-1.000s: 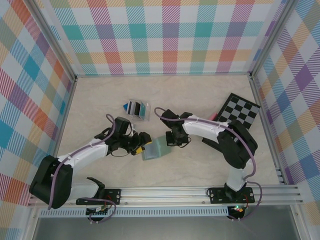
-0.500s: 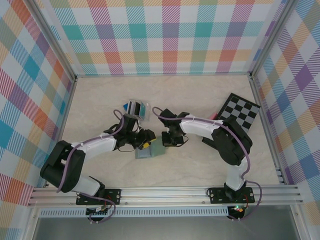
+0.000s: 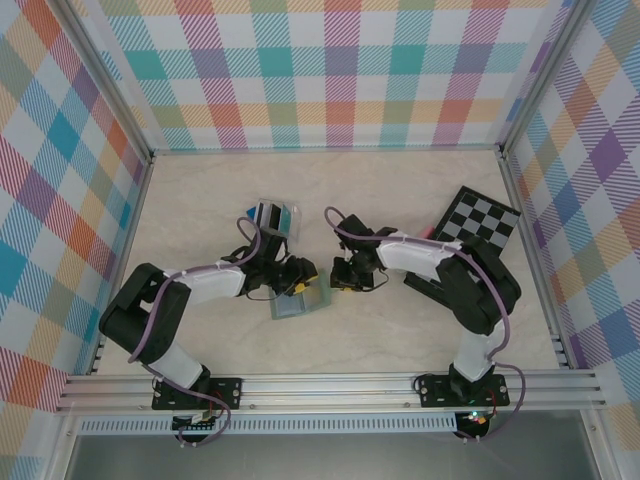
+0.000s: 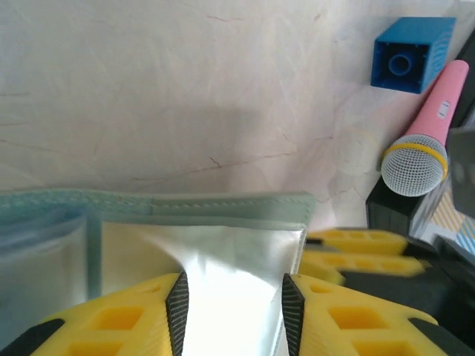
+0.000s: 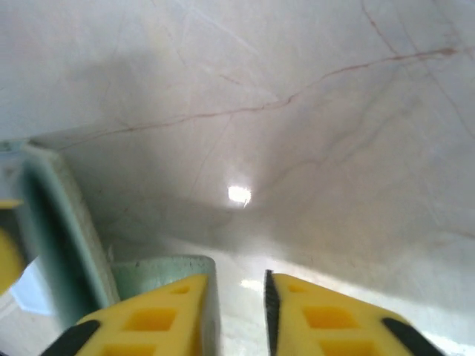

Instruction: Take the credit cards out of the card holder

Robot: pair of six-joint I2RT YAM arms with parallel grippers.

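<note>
Card holder (image 3: 296, 303) lies open and flat on the table (image 3: 400, 330), center-left, between both arms' tips. My left gripper (image 4: 234, 285) is right over its shiny pale inner panel, jaws part-way apart with the panel between them; can't tell if it's actually pinched. Right gripper (image 5: 239, 285) sits at the holder's right edge, jaws slightly parted, bare table in the gap, and crowds that side. Clear card stand (image 3: 272, 217) is just behind the left wrist, tight. Blue block (image 4: 412, 53) and pink toy microphone (image 4: 424, 133) are off right, checkerboard (image 3: 478, 222) well apart.
</note>
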